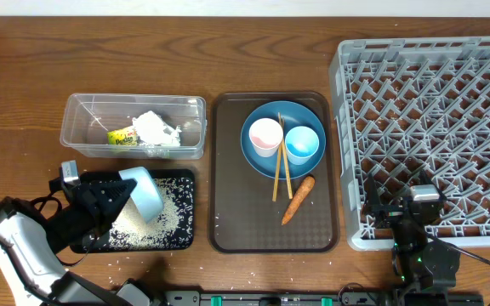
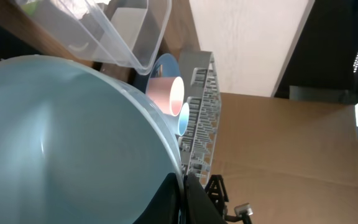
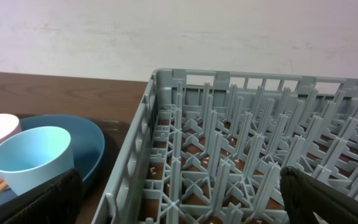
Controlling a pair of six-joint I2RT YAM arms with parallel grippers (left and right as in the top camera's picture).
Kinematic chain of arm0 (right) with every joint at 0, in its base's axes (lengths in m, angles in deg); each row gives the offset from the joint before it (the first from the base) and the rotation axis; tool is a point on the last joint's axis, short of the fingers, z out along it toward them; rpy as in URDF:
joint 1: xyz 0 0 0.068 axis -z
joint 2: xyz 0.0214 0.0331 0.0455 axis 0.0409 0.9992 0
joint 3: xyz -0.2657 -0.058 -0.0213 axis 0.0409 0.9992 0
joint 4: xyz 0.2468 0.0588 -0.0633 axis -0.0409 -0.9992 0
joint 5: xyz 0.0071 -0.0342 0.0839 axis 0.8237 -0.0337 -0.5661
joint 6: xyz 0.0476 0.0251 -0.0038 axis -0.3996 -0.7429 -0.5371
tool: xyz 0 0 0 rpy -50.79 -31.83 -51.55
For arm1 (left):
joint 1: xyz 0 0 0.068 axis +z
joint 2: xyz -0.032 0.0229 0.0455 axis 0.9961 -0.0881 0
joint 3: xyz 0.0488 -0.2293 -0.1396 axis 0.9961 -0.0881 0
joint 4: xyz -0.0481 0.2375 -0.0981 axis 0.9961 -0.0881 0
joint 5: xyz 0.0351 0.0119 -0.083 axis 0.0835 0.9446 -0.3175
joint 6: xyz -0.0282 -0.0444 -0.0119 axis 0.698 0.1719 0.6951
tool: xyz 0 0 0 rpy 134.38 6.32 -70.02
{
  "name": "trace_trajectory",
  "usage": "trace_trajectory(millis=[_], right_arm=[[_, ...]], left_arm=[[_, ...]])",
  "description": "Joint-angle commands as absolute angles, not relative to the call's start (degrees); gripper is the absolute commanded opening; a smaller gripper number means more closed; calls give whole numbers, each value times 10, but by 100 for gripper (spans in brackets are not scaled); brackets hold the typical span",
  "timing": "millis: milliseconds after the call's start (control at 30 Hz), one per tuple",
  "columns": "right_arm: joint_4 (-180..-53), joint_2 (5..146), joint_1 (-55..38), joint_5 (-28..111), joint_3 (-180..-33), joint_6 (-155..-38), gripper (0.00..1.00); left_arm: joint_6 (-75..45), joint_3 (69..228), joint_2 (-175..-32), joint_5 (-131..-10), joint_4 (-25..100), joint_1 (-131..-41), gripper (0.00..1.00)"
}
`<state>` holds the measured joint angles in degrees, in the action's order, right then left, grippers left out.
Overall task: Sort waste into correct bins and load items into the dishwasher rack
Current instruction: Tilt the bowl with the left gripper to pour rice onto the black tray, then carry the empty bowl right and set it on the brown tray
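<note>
My left gripper (image 1: 119, 194) is shut on the rim of the light-blue bowl (image 1: 143, 194) and holds it tipped on its side over the black tray (image 1: 183, 240), where white rice grains (image 1: 167, 217) lie spread. The bowl fills the left wrist view (image 2: 61, 137), the fingers (image 2: 183, 196) pinching its rim. The clear tub (image 1: 79, 115) holds crumpled tissue (image 1: 153, 127) and the yellow-green wrapper (image 1: 122, 136). On the brown tray (image 1: 228, 212) a dark-blue plate (image 1: 253, 153) carries the white-pink cup (image 1: 265, 136), light-blue cup (image 1: 302, 144) and chopsticks (image 1: 280, 174); a carrot (image 1: 298, 200) lies beside. My right gripper (image 1: 402, 212) is open over the grey rack's (image 1: 432, 102) front-left corner.
Some rice grains lie scattered on the wooden table in front of the black tray (image 1: 134, 268). The rack also fills the right wrist view (image 3: 241, 143), with both cups (image 3: 33, 158) and the plate (image 3: 89, 140) to its left.
</note>
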<state>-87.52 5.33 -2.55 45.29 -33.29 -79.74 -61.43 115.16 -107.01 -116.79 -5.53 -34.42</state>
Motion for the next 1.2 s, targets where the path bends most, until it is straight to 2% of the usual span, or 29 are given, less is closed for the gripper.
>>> trace_trajectory(millis=[0,133,467,600,800,1167], right_arm=[[-877,52,-22,455,-332,-795,99],[-877,52,-22,455,-332,-795,99],[-877,52,-22,455,-332,-795,99],[-877,52,-22,455,-332,-795,99],[-877,52,-22,455,-332,-795,99],[-877,52,-22,455,-332,-795,99]], left_arm=[[-631,1153,-1053,-1153,-59,-343,6],[-629,1153,-1037,-1152,-44,-343,6],[-491,1173,-1019,-1147,24,-344,6],[-430,1205,-1004,-1079,39,-368,6],[-335,1233,-960,-1005,86,-465,6],[-164,1233,-890,-760,172,-783,6]])
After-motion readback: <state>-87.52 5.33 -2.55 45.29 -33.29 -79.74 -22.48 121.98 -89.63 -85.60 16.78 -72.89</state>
